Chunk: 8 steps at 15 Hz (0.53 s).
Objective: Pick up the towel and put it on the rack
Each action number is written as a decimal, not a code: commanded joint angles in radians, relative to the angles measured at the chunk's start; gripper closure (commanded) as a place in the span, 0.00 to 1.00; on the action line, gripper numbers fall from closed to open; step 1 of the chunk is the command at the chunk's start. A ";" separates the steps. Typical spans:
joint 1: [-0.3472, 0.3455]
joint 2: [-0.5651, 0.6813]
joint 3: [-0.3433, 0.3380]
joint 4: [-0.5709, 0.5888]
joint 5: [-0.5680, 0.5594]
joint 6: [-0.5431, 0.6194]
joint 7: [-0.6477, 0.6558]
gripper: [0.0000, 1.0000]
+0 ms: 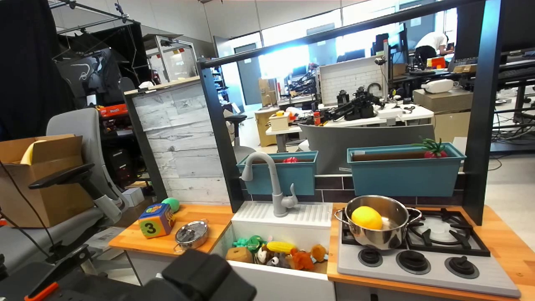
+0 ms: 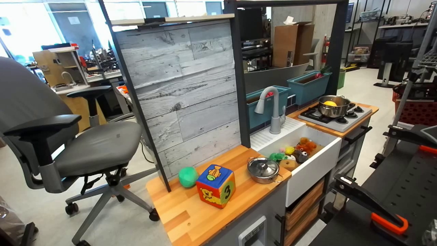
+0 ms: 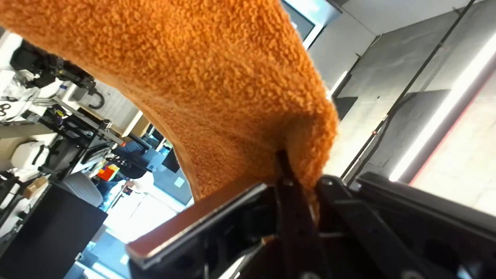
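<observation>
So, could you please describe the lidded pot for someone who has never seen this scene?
In both exterior views, start from the white sink. On the wooden counter across it from the stove, the lidded pot sits beside a cube marked 3. Unlike the cube and green ball, it is shiny metal, and unlike the open pot on the stove, it wears a lid.
</observation>
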 commanded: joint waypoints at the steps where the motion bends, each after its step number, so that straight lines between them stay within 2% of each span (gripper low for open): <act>1: 0.011 0.204 0.005 0.236 0.014 0.093 0.100 0.99; 5: 0.009 0.379 0.000 0.424 -0.069 0.138 0.262 0.99; 8: -0.007 0.468 0.003 0.478 -0.173 0.110 0.395 0.99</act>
